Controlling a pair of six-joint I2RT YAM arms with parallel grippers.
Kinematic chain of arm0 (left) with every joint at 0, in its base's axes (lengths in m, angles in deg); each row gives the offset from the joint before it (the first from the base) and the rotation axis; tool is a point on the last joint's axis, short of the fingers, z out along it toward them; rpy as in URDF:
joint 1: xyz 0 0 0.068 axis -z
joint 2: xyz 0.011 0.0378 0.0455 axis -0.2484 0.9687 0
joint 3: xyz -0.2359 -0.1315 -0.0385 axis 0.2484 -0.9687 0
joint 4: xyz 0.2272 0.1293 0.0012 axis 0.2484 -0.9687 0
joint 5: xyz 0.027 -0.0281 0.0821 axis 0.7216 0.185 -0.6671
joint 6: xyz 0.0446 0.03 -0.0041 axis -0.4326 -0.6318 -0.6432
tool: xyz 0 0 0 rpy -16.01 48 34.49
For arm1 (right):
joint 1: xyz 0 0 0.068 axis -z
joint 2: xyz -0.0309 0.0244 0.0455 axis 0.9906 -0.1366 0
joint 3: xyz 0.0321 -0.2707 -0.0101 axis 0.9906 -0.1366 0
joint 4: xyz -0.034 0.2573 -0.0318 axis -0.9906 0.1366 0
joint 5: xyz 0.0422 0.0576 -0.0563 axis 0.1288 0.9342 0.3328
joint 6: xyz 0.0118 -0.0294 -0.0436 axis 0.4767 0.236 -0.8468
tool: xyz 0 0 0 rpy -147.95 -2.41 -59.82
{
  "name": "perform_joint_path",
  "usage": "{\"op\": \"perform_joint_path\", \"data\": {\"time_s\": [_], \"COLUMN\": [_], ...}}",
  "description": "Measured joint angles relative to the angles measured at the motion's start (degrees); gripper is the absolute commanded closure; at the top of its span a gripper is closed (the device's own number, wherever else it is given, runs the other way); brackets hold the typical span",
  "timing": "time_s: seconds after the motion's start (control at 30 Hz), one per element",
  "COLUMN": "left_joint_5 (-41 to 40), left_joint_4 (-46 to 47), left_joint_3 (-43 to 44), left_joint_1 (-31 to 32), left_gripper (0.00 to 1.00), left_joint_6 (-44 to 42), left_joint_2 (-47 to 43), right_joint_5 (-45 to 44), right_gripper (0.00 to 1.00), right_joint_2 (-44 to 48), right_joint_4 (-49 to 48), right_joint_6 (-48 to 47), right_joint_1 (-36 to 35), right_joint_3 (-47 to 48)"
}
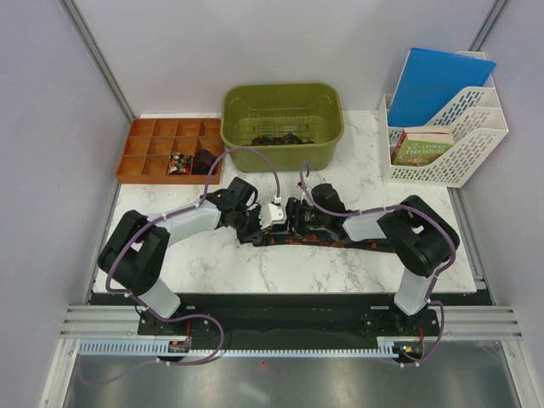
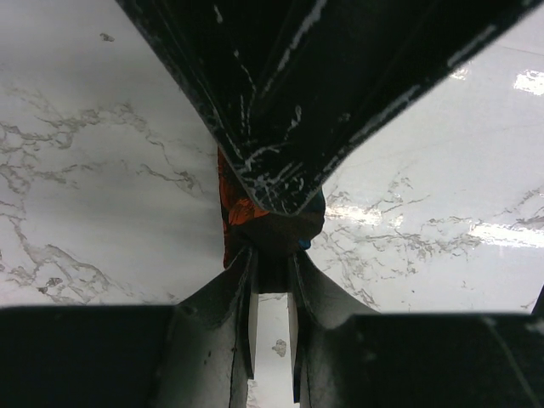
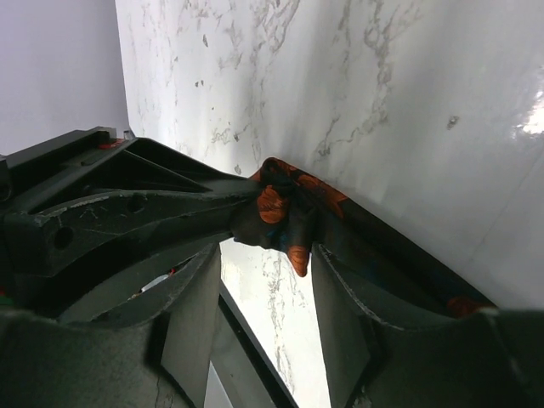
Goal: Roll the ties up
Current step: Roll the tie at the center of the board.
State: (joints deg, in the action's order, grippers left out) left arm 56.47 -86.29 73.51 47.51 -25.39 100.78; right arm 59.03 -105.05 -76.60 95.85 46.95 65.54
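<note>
A dark tie with orange leaf print [image 1: 340,242] lies flat across the marble table, running from the middle towards the right arm. Its left end is bunched up where the two grippers meet. My left gripper [image 1: 262,224] is shut on this bunched end [image 2: 255,212], with the fingertips [image 2: 246,263] pinching the cloth just above the table. My right gripper [image 1: 293,219] is partly open, its jaws apart on either side of the same bunch [image 3: 285,217]. In the right wrist view the gripper [image 3: 265,252] has an orange tip of cloth hanging between its fingers. The rest of the tie [image 3: 399,255] trails off to the right.
A green bin [image 1: 327,110] holding dark ties stands at the back centre. An orange compartment tray [image 1: 153,140] at the back left holds two rolled ties [image 1: 178,163]. A white file rack [image 1: 476,140] with a blue folder and a book stands at the back right.
</note>
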Motion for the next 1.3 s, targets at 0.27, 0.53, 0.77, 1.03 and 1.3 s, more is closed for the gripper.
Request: {"op": "perform_joint_path", "data": {"time_s": [0.27, 0.53, 0.77, 1.03, 1.3], "left_joint_5": [-0.81, -1.79, -2.82, -4.98, -6.67], "left_joint_4": [1.4, 2.73, 3.1, 3.04, 2.34], "left_joint_3": [-0.76, -2.03, -3.28, -3.23, -2.47], "left_joint_1": [0.37, 0.5, 0.81, 2.47, 3.72], "left_gripper": [0.77, 0.77, 0.77, 0.78, 0.73], "left_joint_6": [1.73, 2.51, 2.49, 2.47, 2.49], "left_joint_2": [-0.42, -1.53, -3.08, -3.1, -2.78], "right_joint_5": [0.04, 0.44, 2.05, 2.8, 3.28], "right_gripper": [0.47, 0.56, 0.44, 0.49, 0.74], "right_joint_2": [-3.43, -5.49, -7.82, -9.25, -10.47], "right_joint_4": [-1.22, -2.43, -4.33, -6.19, -6.51], "right_joint_6": [1.73, 3.96, 6.73, 9.16, 9.49], "right_joint_1": [-1.68, -1.99, -2.19, -2.29, -2.36], "right_joint_3": [0.44, 1.6, 3.67, 3.74, 3.87]}}
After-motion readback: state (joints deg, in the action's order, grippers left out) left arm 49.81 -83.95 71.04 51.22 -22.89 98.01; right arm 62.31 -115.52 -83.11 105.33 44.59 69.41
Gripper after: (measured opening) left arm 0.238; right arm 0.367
